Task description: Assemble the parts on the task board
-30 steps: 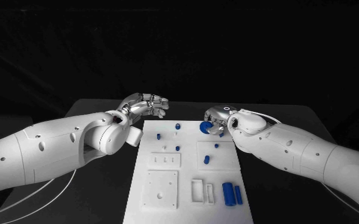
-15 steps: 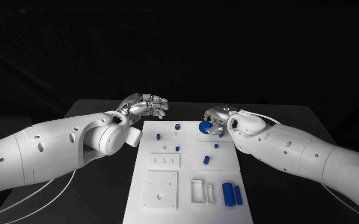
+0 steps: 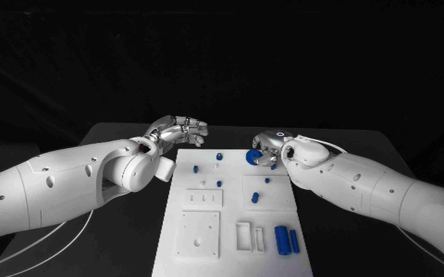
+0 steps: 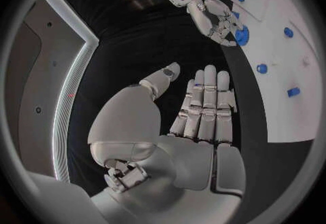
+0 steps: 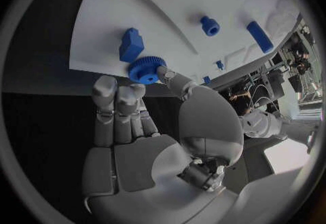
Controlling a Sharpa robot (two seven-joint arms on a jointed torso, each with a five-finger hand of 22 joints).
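The blue gear [image 5: 146, 69] is at the fingertips of the right hand [image 3: 266, 147], not yet gripped, thumb by its toothed rim and the other fingers short of it, which leaves its flat faces free to go down onto a post or seat. It rests at the far right edge of the task board [image 3: 235, 242], just past the hand's fingertips, and a blocky blue part [image 5: 131, 44] stands on the board right beside it (whether the gear touches that part, I cannot tell). Reaching for its rim with the tips looks like a deliberate choice for seating it, since the palm stays back and clear of the neighbouring pieces. Farther from the right hand, the board carries a small blue peg [image 5: 209, 26] and a longer blue bar [image 5: 259, 36], with two blue cylinders [image 3: 287, 239] lying side by side back along the right forearm, near the robot. The left hand [image 3: 181, 129] hovers beyond the board's far left corner over the dark surface [image 3: 111, 134], its fingers together and lightly curved around nothing, thumb apart; it seems parked out of the way while the right does the fitting.
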